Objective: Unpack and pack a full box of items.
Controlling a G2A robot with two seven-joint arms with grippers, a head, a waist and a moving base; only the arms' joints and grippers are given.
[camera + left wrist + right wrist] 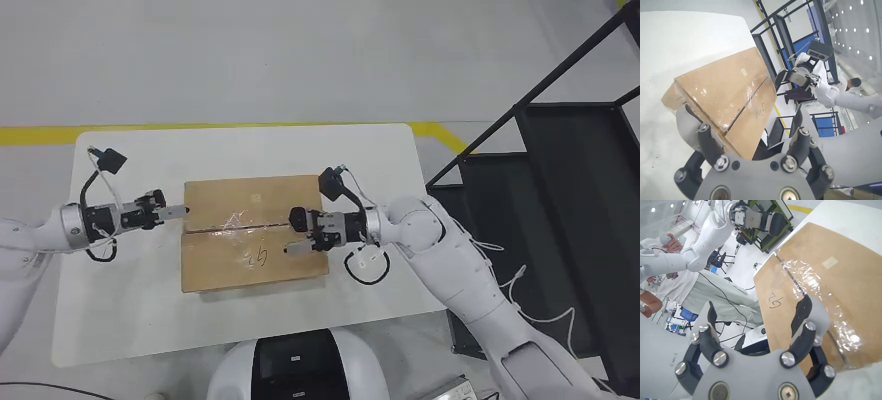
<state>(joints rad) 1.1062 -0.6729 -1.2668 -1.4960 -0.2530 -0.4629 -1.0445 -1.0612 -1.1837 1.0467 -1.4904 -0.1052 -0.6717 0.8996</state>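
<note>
Your box (250, 235) sits shut in the mid of the white table (120, 320). Clear tape (235, 222) runs along the slit on top, from the L end to the R end. It looks crinkly and shiny. A pen scribble (258, 260) is on the flap nearer the robot.

Your L gripper (178, 212) is at the box's left end, just by where the slit stops. Its fingers are spread wide w/ nothing in them. In the L wrist view, one finger (689, 115) is down by the box's end corner, v. close. You can't tell if it touches.

Your R gripper (297, 231) is over the box top, toward the right end. Its fingers are spread wide too, and it holds nothing. From the top they look to be one on each side of the slit. In the R wrist view, one finger (806, 309) is right at the taped slit, beside the scribble. Can't tell if it touches the tape.
</note>
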